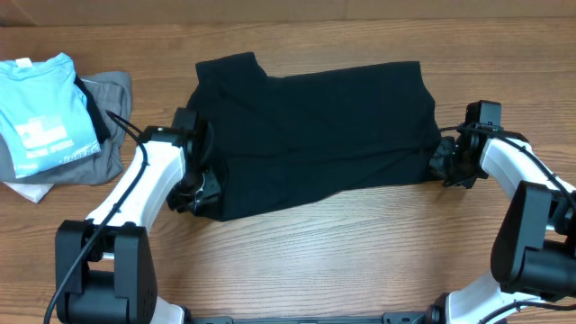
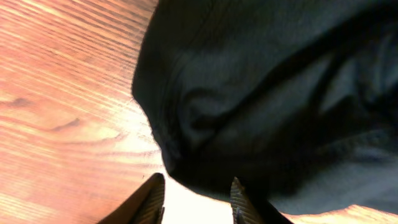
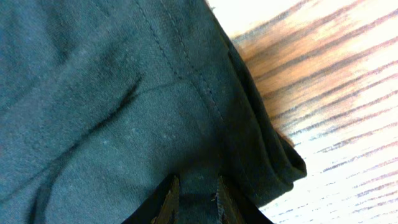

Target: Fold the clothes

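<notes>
Grasp step: left gripper (image 2: 198,182) jaws spread at black garment (image 1: 315,126) hem; right gripper (image 3: 197,182) jaws slightly apart. Next, pinch both ends.

Overhead cam: top-down, far. Wrist cams: close-up, opp. ends black shirt (image 1: 315,126).

Your left arm (image 1: 144,184) reaches forward from its base at the near left, wrist angled inward and low. Your left gripper (image 1: 194,193) has its fingers (image 2: 153,199) standing apart with a lit gap between them; whether the tips hold anything cannot be determined. Your right arm (image 1: 515,166) curls forward and inward from the near right, wrist low. Your right gripper (image 1: 447,162) has its fingers (image 3: 168,200) slightly apart over the black garment (image 3: 112,106).
</notes>
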### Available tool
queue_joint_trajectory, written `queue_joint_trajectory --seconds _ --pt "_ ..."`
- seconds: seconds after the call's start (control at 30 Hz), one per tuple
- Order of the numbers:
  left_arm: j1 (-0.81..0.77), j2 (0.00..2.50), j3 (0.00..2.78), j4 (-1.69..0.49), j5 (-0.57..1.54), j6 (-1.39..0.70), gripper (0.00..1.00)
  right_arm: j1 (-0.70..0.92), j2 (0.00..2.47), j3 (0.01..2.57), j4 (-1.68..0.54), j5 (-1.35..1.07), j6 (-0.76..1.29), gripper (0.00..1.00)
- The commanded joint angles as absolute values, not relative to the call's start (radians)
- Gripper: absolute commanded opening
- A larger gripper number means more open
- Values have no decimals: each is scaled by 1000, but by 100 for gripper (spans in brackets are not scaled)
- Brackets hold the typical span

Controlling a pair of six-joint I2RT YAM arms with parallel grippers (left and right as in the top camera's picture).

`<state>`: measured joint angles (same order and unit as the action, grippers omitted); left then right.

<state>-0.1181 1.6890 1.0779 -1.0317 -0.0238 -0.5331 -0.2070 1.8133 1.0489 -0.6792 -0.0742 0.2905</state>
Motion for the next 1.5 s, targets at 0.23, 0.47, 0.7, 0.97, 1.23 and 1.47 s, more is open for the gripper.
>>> queue_joint_trajectory --seconds 0.23,0.47,0.7,0.97,1.23,1.47 --pt "-118 1685 992 -939 15 -475 43 -203 1814 1047 -694 -68 291 25" --pt "-118 1688 944 -851 -68 -479 12 -203 1814 1047 -695 -68 291 24" --pt "-103 1689 850 -766 -120 -525 15 -203 1814 1047 -701 -68 291 25" --pt "47 1689 831 -744 -88 -506 27 -203 1814 1047 -701 -68 291 25" --pt "79 1686 958 -915 -26 -369 37 -203 1814 1047 -704 -68 291 25" --pt "80 1656 1216 -1168 -44 -375 40 -203 1814 1047 -705 -68 291 24"
